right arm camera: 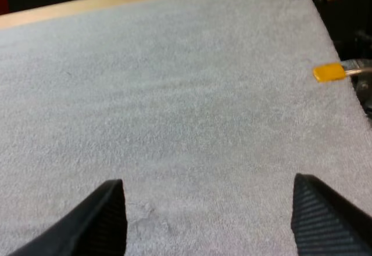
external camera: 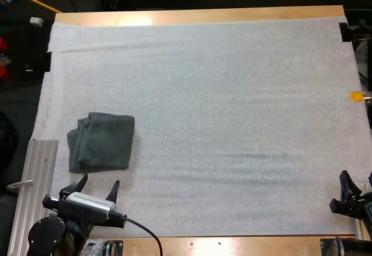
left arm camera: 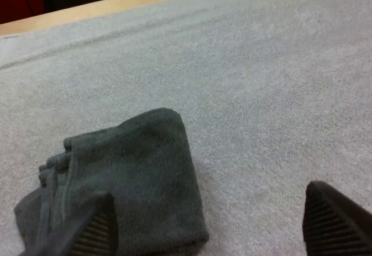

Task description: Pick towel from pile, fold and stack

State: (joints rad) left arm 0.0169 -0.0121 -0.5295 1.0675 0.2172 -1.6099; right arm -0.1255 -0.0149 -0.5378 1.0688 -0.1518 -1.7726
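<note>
Where the high view's lower left lies, you will find the towel (external camera: 102,141), dark grey-green and folded flat on the white mat (external camera: 232,122). Its layered edges face the frame's left and its smooth fold faces right. Just below it, your left gripper (external camera: 99,181) points toward the towel's near edge with its jaws spread wide and nothing between them. In the left wrist view the towel (left arm camera: 125,175) lies just ahead of that gripper (left arm camera: 209,221), with one finger (left arm camera: 87,230) over the towel's near corner and the other over bare mat. Left of the gripper, a ribbed metal rail (external camera: 35,186) runs along the mat's edge. At the lower right edge, well apart from the towel, your right gripper (external camera: 342,193) is also wide open. In its wrist view the gripper (right arm camera: 212,209) is over bare mat. The wooden table (external camera: 197,15) shows along the top.
</note>
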